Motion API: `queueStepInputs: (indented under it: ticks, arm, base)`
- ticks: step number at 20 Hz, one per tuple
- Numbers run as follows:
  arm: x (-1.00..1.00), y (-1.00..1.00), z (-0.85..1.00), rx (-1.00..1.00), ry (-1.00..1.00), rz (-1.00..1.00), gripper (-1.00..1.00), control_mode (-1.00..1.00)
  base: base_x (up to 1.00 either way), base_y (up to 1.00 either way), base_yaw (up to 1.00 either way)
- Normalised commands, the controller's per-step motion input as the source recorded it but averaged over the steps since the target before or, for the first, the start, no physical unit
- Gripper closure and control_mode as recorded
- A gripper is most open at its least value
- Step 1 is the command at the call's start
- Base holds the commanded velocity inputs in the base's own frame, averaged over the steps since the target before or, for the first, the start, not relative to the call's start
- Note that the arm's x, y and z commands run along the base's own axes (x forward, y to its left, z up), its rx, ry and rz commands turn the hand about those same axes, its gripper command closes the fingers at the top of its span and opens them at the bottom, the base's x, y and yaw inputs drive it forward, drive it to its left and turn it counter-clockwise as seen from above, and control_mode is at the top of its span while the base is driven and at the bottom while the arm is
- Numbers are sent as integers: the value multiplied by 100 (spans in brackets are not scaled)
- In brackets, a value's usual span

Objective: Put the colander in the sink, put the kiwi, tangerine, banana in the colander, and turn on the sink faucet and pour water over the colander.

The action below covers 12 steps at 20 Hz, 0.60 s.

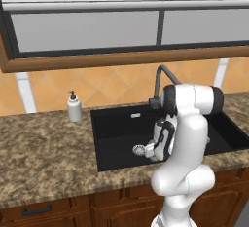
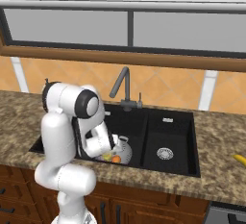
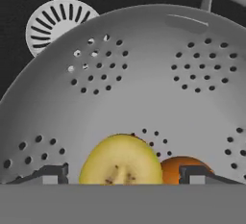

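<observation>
No legible text, label, brand, number or sign found on any surface inspected. The white pump soap bottle (image 1: 74, 107) on the speckled brown stone tabletop (image 1: 44, 158) bears no readable marking.

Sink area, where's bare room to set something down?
Free: the counter left of the sink, past the soap bottle, and the smaller basin around its drain. Crowded: the colander, with kiwi, tangerine and the claw.
</observation>
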Motion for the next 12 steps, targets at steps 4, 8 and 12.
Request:
queueStepInputs:
  ticks: [4, 8, 12]
  arm:
    - [0, -3, 38, 0, 5, 0, -100, -100]
    - [-11, -6, 88, 0, 1, 0, -100, -100]
    - [-27, -9, 100, 0, 1, 0, -100, -100]
  base:
    - [0, 0, 0]
    - [0, 0, 0]
    - [0, 0, 0]
